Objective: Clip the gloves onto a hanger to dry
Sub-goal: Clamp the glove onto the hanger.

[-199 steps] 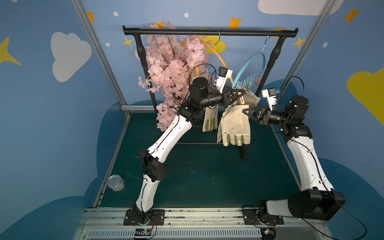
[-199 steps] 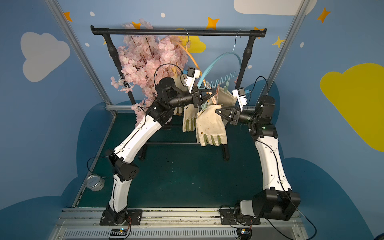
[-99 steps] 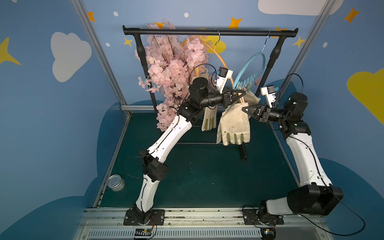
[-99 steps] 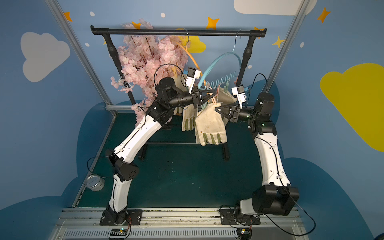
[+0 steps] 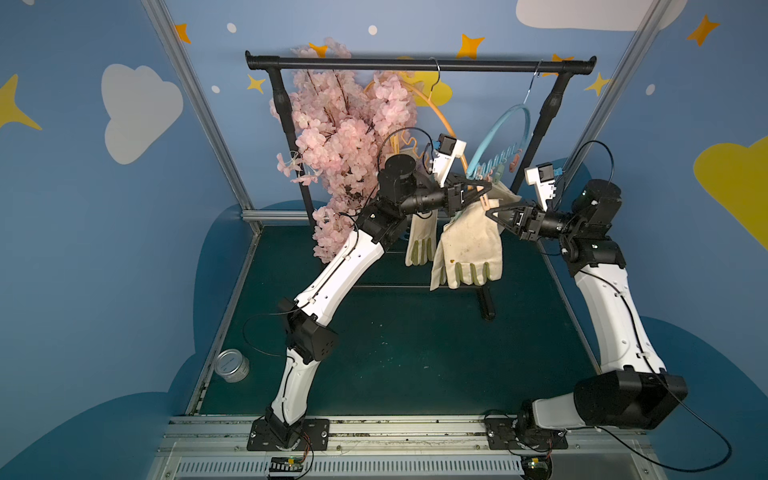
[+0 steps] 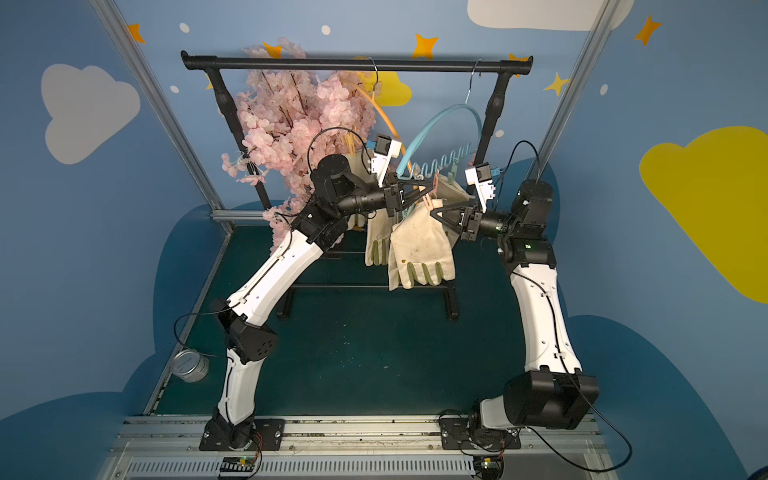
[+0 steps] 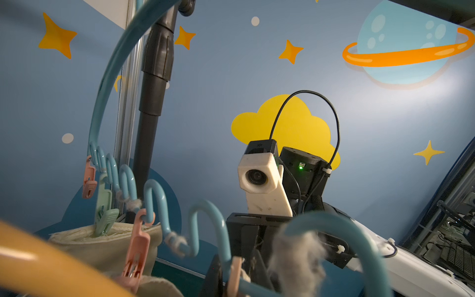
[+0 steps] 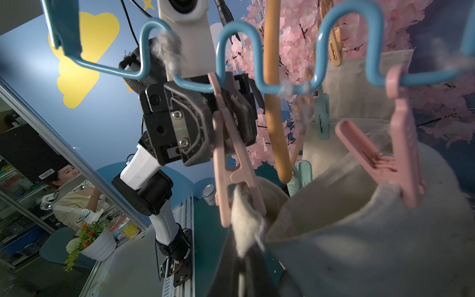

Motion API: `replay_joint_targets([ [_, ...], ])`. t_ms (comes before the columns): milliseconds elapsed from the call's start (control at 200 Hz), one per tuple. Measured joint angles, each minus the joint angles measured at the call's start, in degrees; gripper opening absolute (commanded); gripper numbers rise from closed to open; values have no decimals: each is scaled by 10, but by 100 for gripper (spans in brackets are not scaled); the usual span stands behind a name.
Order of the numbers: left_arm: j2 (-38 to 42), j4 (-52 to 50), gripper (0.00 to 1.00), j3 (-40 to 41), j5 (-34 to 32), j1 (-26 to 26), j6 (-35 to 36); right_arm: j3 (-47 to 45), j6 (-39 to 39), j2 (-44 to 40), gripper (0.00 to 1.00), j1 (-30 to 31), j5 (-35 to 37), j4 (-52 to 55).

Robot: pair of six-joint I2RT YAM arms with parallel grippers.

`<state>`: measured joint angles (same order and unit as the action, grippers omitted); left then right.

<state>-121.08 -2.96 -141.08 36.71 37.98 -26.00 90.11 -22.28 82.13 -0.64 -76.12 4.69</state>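
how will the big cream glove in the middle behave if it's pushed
Probably floppy: the glove drapes limp and creased. It would likely swing, since the blue hanger hangs by a thin hook from the rail. Its coarse canvas probably isn't slippery.

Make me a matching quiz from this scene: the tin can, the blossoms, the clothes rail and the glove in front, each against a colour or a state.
Things:
1 tin can
2 blossoms
3 clothes rail
4 glove in front

Matches:
A black
B hanging fingers down
C silver
D pink

Pairs: 1-C, 2-D, 3-A, 4-B.
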Motion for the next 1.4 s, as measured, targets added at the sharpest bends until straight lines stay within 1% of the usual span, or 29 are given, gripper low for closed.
replay_joint_targets([
  [25,0,0,18,0,0,0,0,0,0,0,0,0,0,0],
  [50,0,0,21,0,0,0,0,0,0,0,0,0,0,0],
  [100,0,0,34,0,3,0,-2,0,0,1,0,0,2,0],
  [200,0,0,38,0,5,0,-2,-2,1,2,0,0,5,-2],
  [260,0,-1,48,0,4,0,0,-5,1,2,0,0,7,-2],
  [295,0,0,51,0,4,0,-1,-9,2,1,4,0,9,-2],
  [355,0,0,59,0,4,-1,0,-18,4,-1,13,0,13,-1],
  [396,0,0,69,0,4,-1,0,-25,6,-3,21,0,17,0],
  [441,0,-2,77,0,5,-1,-1,-35,11,-6,28,0,24,1],
  [496,0,-4,81,0,5,-1,2,-51,15,-15,33,-1,34,3],
  [626,0,-3,84,3,7,-1,2,-92,27,-47,37,-6,71,11],
  [681,1,0,85,11,7,-1,1,-108,31,-64,43,-8,89,16],
  [801,9,1,83,40,5,-1,2,-132,35,-97,50,-16,134,26],
  [891,22,3,83,69,0,-1,2,-145,42,-119,53,-22,170,35],
  [1011,45,3,83,97,-7,1,8,-149,48,-138,54,-26,228,51],
  [1117,73,4,82,113,-14,7,21,-149,52,-151,54,-30,290,67],
  [1197,93,8,81,116,-18,18,31,-149,56,-161,55,-32,350,81],
  [1262,104,12,81,114,-17,33,39,-149,57,-170,58,-34,400,93],
  [1402,107,17,81,107,-16,68,51,-150,58,-200,59,-35,499,108],
])
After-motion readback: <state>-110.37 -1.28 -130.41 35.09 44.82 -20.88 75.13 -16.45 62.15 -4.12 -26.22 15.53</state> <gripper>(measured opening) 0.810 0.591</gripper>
